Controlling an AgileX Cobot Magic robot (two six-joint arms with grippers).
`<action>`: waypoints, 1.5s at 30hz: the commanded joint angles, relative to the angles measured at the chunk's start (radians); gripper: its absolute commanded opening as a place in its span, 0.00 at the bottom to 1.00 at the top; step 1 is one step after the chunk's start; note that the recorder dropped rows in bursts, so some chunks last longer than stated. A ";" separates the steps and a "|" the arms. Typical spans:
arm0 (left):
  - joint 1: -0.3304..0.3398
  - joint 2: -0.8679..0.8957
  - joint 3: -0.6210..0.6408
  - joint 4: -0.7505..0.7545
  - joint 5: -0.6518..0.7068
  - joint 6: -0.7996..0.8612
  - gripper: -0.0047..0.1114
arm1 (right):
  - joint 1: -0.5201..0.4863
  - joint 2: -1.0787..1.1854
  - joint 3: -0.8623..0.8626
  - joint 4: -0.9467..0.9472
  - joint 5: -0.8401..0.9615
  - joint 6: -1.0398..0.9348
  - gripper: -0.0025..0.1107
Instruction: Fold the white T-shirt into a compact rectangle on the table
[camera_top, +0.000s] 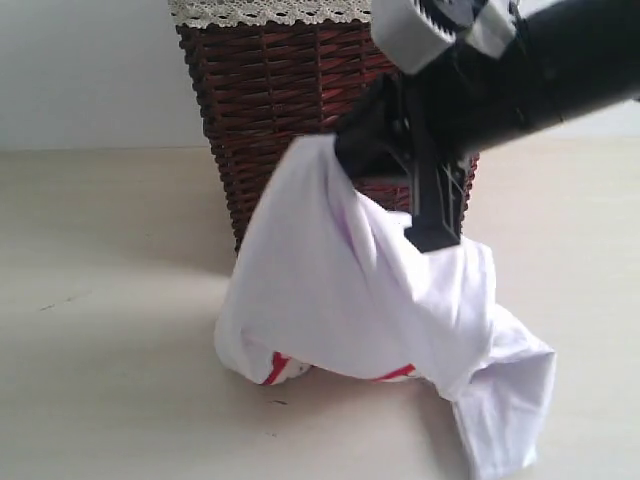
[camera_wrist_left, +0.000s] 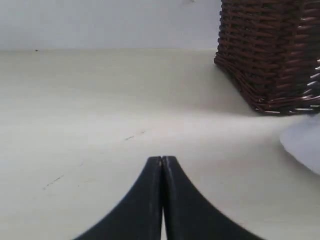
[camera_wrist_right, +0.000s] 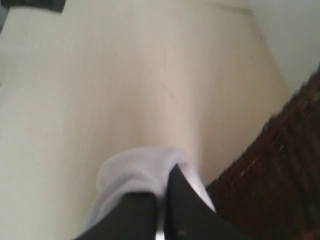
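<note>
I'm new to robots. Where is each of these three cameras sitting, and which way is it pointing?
Exterior view: sits raised above the table, facing the basket and wall; shows the right end effector holding up the T-shirt.
Left wrist view: on the left arm, looking over the shut left end effector across the table toward the basket.
Right wrist view: on the right arm, looking down past that end effector, shut on the T-shirt, beside the basket.
Shared: all three show table and basket.
</note>
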 joint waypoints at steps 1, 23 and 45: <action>-0.006 -0.005 0.000 -0.009 -0.011 -0.006 0.04 | 0.024 -0.003 -0.146 0.160 -0.017 -0.033 0.02; -0.006 -0.005 0.000 -0.009 -0.011 -0.006 0.04 | -0.077 0.098 0.067 -1.473 -0.137 0.989 0.02; -0.006 -0.005 0.000 -0.009 -0.011 -0.006 0.04 | -0.357 0.119 0.069 -1.480 0.152 0.777 0.20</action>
